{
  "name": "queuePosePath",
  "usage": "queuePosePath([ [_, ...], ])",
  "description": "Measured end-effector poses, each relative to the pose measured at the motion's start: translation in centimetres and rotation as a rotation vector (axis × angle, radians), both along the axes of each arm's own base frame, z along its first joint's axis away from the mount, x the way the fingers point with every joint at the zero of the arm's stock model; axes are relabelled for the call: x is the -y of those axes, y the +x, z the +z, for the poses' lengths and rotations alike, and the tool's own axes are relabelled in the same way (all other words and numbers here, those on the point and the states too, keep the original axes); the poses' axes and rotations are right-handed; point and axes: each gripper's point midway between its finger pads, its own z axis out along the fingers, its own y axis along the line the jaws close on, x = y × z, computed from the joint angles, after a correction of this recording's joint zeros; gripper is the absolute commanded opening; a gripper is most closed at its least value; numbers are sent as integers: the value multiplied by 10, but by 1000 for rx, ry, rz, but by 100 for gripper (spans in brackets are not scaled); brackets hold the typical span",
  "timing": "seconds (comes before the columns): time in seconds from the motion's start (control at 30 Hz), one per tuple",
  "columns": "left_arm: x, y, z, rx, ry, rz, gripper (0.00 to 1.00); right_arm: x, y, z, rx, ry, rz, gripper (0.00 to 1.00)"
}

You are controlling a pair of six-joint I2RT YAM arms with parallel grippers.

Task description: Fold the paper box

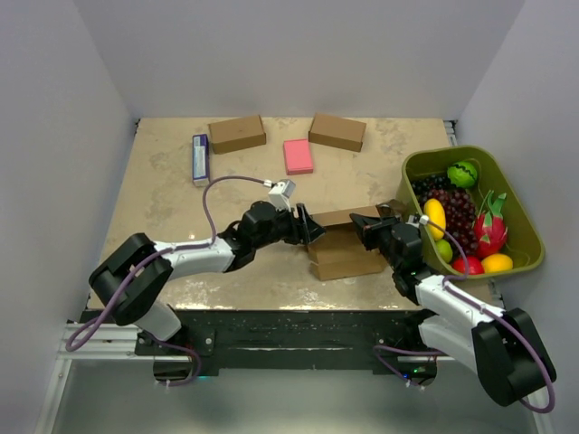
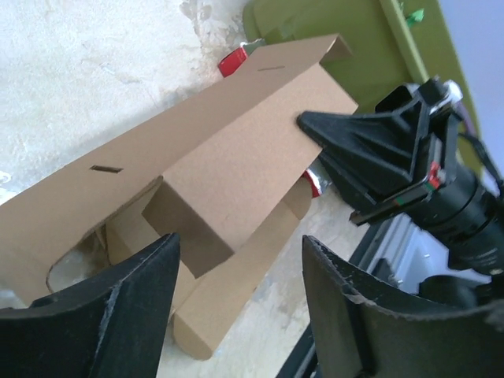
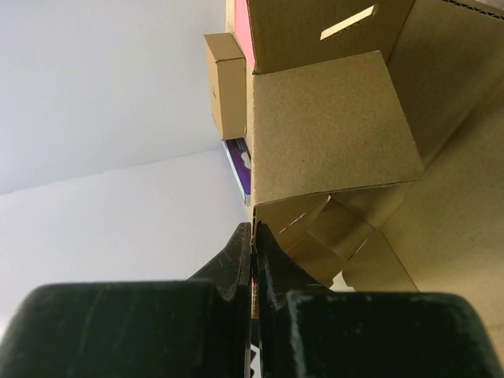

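Just toward 4 o'clock from the middle of the tabletop [image 1: 163, 203] sits the paper box [image 1: 348, 255], partly folded. Its long back panel stands up, with slots near its top edge, and its lower walls lie close to the tabletop's near edge at 6 o'clock. The left gripper [image 1: 310, 229] comes in from the box's 9 o'clock. In the left wrist view its fingers [image 2: 118, 315] are spread, with only the box's end wall ahead of the gap. The right gripper [image 1: 364, 226] reaches in from 3 o'clock, its fingers [image 3: 240, 256] pressed together and pinching a thin cardboard edge of the box. A green bin [image 1: 412, 167] of toy fruit stands near the box at 3 o'clock, crowding the right arm. At 12 o'clock a pink pad [image 1: 298, 155] and two brown boxes [image 1: 237, 134] lie well apart from the work. Bare surface stretches from 8 to 10 o'clock, beyond the left arm.
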Motion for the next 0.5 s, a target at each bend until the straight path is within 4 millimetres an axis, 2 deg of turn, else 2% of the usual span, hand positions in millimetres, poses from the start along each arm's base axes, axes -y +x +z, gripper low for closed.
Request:
queuePosePath([
  [0.17,-5,-9,-18,63,103,-11,63,0,0,0,-1,0,0,0],
  [0.33,-18,-17,-40,99,195,-14,62,0,-2,0,-1,2,1,0],
  [0.5,-33,-17,-53,131,257,6,56,0,-3,1,-3,3,2,0],
])
